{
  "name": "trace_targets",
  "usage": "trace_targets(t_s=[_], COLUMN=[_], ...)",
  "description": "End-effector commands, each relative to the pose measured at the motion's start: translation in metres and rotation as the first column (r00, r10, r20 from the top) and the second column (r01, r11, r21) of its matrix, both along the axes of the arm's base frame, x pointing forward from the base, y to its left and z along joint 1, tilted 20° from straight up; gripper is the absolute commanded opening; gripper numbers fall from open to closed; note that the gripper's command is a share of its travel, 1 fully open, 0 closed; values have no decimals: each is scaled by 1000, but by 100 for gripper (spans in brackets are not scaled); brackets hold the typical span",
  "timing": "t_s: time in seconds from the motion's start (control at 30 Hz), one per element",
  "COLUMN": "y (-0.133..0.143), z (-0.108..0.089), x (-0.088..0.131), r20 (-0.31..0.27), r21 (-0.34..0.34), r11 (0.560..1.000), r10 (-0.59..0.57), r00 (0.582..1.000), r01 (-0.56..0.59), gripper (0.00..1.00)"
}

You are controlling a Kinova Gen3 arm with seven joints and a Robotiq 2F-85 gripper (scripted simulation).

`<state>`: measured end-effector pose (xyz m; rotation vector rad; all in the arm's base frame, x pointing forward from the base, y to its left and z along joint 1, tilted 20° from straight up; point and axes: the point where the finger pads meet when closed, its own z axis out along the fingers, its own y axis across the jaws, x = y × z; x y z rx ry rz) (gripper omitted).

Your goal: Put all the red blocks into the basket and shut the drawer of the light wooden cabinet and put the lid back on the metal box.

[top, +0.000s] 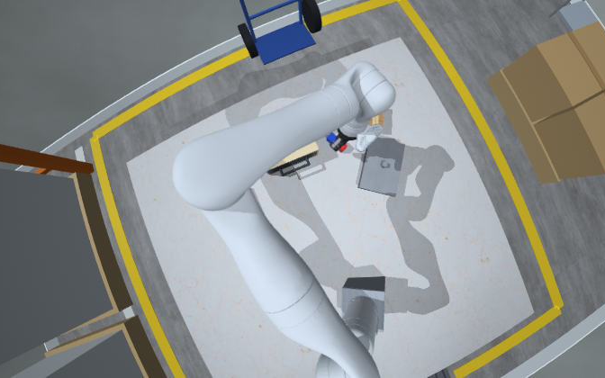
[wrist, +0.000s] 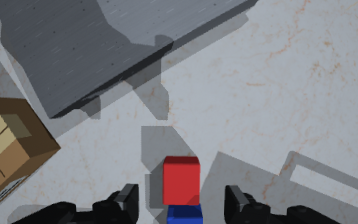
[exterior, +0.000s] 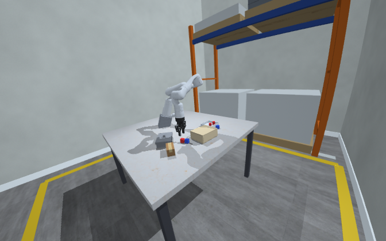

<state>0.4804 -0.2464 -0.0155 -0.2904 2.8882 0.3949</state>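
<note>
My gripper (top: 337, 144) (exterior: 181, 132) (wrist: 181, 200) is open and empty, low above a red block (top: 343, 148) (exterior: 182, 140) (wrist: 181, 181), with its fingers on either side of it in the wrist view. A blue block (top: 331, 137) (exterior: 186, 140) (wrist: 185, 216) touches that red block. The metal box (exterior: 160, 144) has its lid (wrist: 76, 45) on. The light wooden cabinet (top: 305, 151) (exterior: 203, 134) stands nearby; its drawer looks shut, but the arm partly hides it. Beyond it, two red blocks (exterior: 210, 124) (exterior: 213, 122) show at the basket (exterior: 204, 123); whether both are inside is unclear.
A brown carton (top: 377, 118) (exterior: 170, 149) (wrist: 12, 146) stands beside the metal box. Another blue block (exterior: 217, 127) lies near the basket, behind the cabinet. The cabinet's black handle (top: 302, 163) sticks out toward the robot's base side. The arm hides the basket in the top view.
</note>
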Motion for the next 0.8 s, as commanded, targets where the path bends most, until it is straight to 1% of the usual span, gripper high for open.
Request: trace_targets(t_s=[0.0,0.1,0.37,0.77], y=[1,3,5,6], z=[-6,-12,-19,-21], x=[2,3,4,4], r20=[2,2,2,2], r21=[-1,-1,-1,-1], r11=[1000,1000,1000,1000], r10=[-1,-1,-1,-1], r00=[1000,1000,1000,1000], r01=[1,1,1,1], gripper=[62,62,62,62])
